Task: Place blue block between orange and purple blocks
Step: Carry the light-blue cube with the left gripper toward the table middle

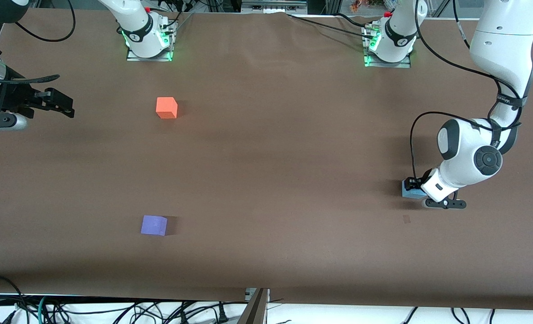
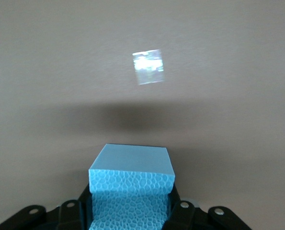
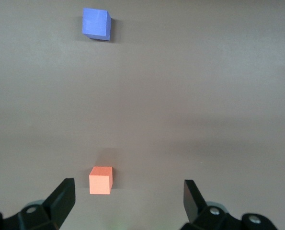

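Note:
The blue block (image 1: 409, 191) is a sky-blue cube at the left arm's end of the table. My left gripper (image 1: 415, 189) is shut on it, just above the table surface. In the left wrist view the blue block (image 2: 131, 184) fills the space between the fingers (image 2: 179, 215). The orange block (image 1: 166, 108) lies toward the right arm's end, near the bases. The purple block (image 1: 154, 225) lies nearer the front camera, in line with it. My right gripper (image 1: 61, 104) waits open and empty at the right arm's end; its wrist view shows orange (image 3: 100, 180) and purple (image 3: 96, 23).
A small shiny tape patch (image 1: 406, 219) sits on the brown table cover just nearer the front camera than the blue block; it also shows in the left wrist view (image 2: 148, 67). Cables hang along the table's front edge (image 1: 257, 294).

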Robot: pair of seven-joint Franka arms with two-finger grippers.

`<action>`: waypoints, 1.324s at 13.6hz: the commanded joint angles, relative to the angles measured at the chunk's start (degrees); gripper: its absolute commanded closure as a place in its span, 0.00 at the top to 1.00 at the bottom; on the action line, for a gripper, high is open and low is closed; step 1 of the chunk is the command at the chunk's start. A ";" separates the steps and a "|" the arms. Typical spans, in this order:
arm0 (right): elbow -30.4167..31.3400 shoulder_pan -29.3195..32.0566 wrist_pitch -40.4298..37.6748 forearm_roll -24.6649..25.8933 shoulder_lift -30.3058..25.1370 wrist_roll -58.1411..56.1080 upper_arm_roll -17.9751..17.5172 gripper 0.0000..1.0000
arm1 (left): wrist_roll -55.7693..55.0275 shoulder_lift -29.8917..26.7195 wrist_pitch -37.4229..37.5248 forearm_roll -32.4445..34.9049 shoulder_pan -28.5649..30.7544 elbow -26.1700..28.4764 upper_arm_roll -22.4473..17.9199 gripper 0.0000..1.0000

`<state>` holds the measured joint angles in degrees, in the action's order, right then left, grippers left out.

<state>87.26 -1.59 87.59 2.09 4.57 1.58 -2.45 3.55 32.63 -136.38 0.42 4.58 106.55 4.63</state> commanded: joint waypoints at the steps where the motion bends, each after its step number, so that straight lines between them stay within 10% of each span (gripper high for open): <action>1: -0.52 0.27 0.04 -1.12 -0.18 0.00 -0.01 1.00 | 0.50 -1.60 5.32 -0.06 0.08 -2.74 6.24 0.00; 8: -0.52 0.27 0.04 -1.04 -0.18 -0.09 -0.01 1.00 | -28.89 8.65 6.22 -4.64 -19.38 -22.85 12.33 0.00; 11: -0.52 0.27 0.04 -1.04 -0.18 -0.09 -0.01 1.00 | -40.53 16.83 4.29 -4.28 -30.29 -35.33 9.00 0.00; 16: -0.52 0.62 0.04 -1.04 -0.09 0.00 0.25 1.00 | -53.64 22.46 -1.52 -4.46 -49.47 -40.00 -7.33 0.00; 18: -1.82 0.71 0.04 -1.12 0.52 -0.79 0.34 1.00 | -53.57 23.79 -1.43 -4.37 -49.58 -40.90 -8.15 0.00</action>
<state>87.19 -1.42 87.68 2.08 4.58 1.58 -2.07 -49.69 53.56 -138.11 -3.48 -44.74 69.70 -1.63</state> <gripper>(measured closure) 0.000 0.414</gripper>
